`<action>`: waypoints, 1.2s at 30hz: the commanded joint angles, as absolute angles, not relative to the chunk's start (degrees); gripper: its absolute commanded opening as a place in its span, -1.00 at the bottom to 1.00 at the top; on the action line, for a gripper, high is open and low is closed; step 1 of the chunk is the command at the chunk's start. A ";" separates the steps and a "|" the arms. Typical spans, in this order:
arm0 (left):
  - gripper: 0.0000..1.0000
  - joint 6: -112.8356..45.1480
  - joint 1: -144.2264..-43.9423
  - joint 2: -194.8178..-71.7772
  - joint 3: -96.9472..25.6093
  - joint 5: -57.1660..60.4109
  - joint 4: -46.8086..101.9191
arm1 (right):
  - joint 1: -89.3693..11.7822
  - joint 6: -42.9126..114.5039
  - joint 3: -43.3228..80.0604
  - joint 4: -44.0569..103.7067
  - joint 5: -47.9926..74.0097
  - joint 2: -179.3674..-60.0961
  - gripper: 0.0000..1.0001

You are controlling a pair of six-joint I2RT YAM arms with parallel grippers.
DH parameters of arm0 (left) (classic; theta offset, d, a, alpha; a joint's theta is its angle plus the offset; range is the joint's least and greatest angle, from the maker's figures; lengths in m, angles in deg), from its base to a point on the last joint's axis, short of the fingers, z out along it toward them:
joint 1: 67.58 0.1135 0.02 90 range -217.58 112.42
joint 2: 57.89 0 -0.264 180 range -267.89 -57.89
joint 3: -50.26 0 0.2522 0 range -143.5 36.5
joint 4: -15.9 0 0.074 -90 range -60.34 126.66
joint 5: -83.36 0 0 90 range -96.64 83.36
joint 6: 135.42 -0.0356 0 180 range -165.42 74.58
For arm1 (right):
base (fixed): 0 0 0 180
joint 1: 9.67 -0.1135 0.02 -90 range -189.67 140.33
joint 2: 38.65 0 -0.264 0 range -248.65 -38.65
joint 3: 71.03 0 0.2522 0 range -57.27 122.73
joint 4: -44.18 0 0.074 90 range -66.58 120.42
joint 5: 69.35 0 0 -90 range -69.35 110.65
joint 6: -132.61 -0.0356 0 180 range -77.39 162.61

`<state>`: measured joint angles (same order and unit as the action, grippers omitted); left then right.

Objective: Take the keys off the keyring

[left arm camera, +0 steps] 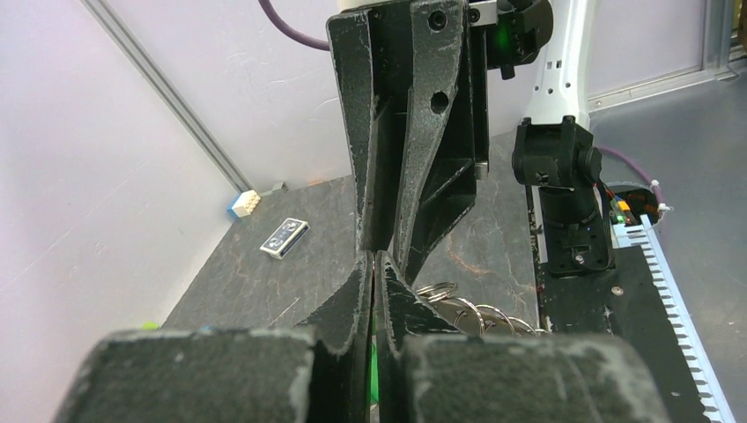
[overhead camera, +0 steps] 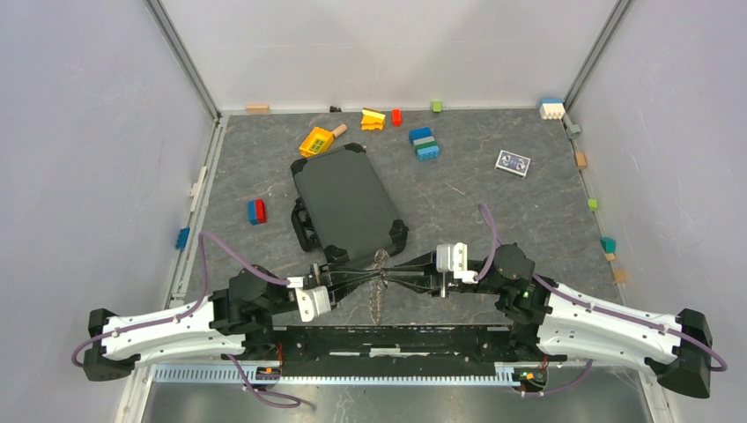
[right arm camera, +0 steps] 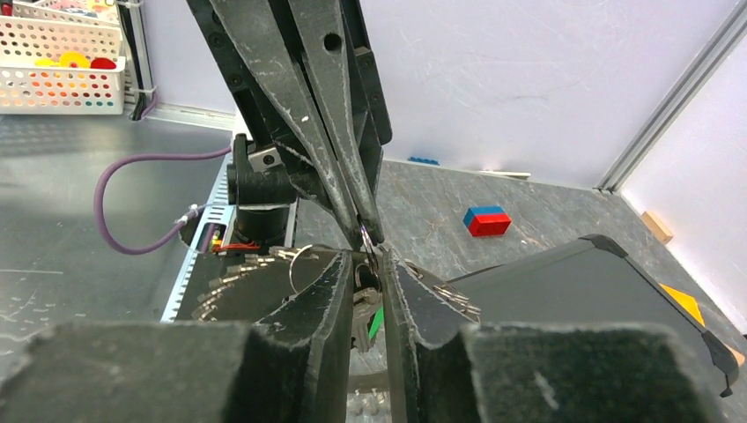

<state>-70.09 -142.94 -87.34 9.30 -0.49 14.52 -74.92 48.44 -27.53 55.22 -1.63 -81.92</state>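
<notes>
Though walled on three sides, leaves open room on the grey table [overhead camera: 528,238] right of the dark case [overhead camera: 348,203], toy bricks [overhead camera: 425,144] kept to the far edges. Just off the case's near corner, tip to tip: left gripper [overhead camera: 366,278] pinched together on the keyring [overhead camera: 380,298], right gripper [overhead camera: 395,278] still slightly open, seemingly around one of the keys [right arm camera: 225,282]. Stands edge-on between both.

Near middle of the table [overhead camera: 493,220]: my left gripper [overhead camera: 366,280] comes in from the left, my right gripper [overhead camera: 395,278] from the right, the keyring [overhead camera: 380,298] between them, keys [overhead camera: 379,260] fanning before and behind. Case [overhead camera: 345,203] just behind; bricks [overhead camera: 424,143] and card [overhead camera: 513,162] farther back.
</notes>
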 commanded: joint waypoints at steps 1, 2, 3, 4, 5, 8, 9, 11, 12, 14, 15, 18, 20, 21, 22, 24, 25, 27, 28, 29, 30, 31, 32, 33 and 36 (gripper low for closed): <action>-0.95 -68.53 -142.99 -86.62 8.21 0.22 9.20 | -75.15 48.58 -27.91 56.79 -1.52 -82.09 -0.54; -0.95 -68.51 -142.99 -86.66 8.20 0.23 9.18 | -75.15 48.59 -27.97 56.72 -1.50 -82.13 -0.54; -0.95 -68.54 -142.99 -86.68 8.15 0.28 9.23 | -75.15 48.59 -27.91 56.70 -1.51 -80.82 -0.55; -0.95 -68.49 -142.97 -86.64 8.11 0.31 9.18 | -75.16 48.59 -27.90 56.61 -1.50 -82.15 -0.56; -0.95 -68.49 -142.95 -86.70 8.14 0.32 9.18 | -75.19 48.59 -27.91 56.70 -1.56 -82.20 -0.57; -0.95 -68.37 -142.99 -86.75 8.19 0.44 9.20 | -75.19 48.59 -27.91 56.89 -1.60 -82.05 -0.49; -0.95 -68.43 -142.99 -86.81 8.20 0.36 9.19 | -75.15 48.55 -27.89 57.01 -1.69 -81.99 -0.59; -0.95 -68.29 -142.99 -86.83 8.21 0.43 9.25 | -75.15 48.46 -27.91 57.22 -1.86 -81.84 -0.64; -0.95 -68.28 -142.97 -86.82 8.20 0.48 2.20 | -75.15 48.41 -27.91 57.31 -1.94 -81.84 -0.69; -0.95 -68.31 -142.99 -86.83 8.16 0.55 9.22 | -75.14 48.41 -27.91 57.41 -2.16 -81.86 -0.82; -0.95 -68.32 -142.95 -86.86 8.12 0.57 9.26 | -75.15 48.41 -27.91 57.49 -2.13 -81.80 -0.90; -0.95 -68.23 -142.99 -86.81 8.12 0.54 9.23 | -75.15 48.58 -28.00 57.59 -2.27 -81.50 -1.00; -0.95 -68.19 -142.99 -86.97 8.11 0.48 9.20 | -75.16 48.82 -27.90 57.41 -2.36 -81.20 -1.00; -0.95 -68.10 -142.99 -87.04 8.11 0.48 9.18 | -75.15 48.90 -27.89 57.25 -2.03 -80.85 -1.00; -0.95 -67.91 -142.95 -87.16 8.17 0.44 9.18 | -75.15 49.09 -27.84 57.03 -1.80 -80.53 -1.00; -0.95 -67.39 -142.92 -87.36 7.96 0.12 9.52 | -75.15 49.91 -27.11 55.43 -0.82 -80.01 -1.00; -0.90 -66.95 -142.98 -87.32 7.79 -0.33 9.87 | -75.15 50.61 -26.51 53.72 0.01 -79.77 -1.00; -0.56 -65.90 -142.95 -87.07 7.31 -0.97 10.85 | -75.15 52.43 -24.30 49.39 1.35 -79.55 -1.00; -0.39 -65.28 -142.95 -86.93 6.85 -1.01 11.82 | -75.15 53.58 -23.31 46.72 2.03 -79.46 -1.00; -0.23 -64.80 -142.99 -86.62 6.37 -1.09 12.74 | -75.15 54.63 -22.18 44.48 2.61 -79.38 -1.00; -0.09 -64.10 -142.97 -86.48 5.68 -1.47 14.10 | -75.15 55.96 -21.21 41.53 3.23 -79.34 -1.00; 0.01 -63.64 -142.99 -86.24 4.73 -1.74 16.17 | -75.14 57.09 -19.92 38.98 4.06 -79.33 -1.00; 0.10 -63.43 -142.99 -86.05 3.41 -2.12 18.34 | -75.17 58.42 -18.44 35.72 4.96 -79.41 -1.00; 0.14 -63.42 -142.97 -85.89 2.16 -2.93 21.07 | -75.15 59.75 -17.24 33.15 6.08 -79.59 -1.00; 0.20 -63.32 -142.99 -86.12 -1.53 -6.36 28.16 | -75.14 62.25 -12.73 24.70 8.92 -80.47 -1.00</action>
<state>-66.11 -142.94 -86.47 4.47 -2.06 20.29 -74.96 56.68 -20.78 34.89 3.74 -80.45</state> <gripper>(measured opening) 0.588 0.007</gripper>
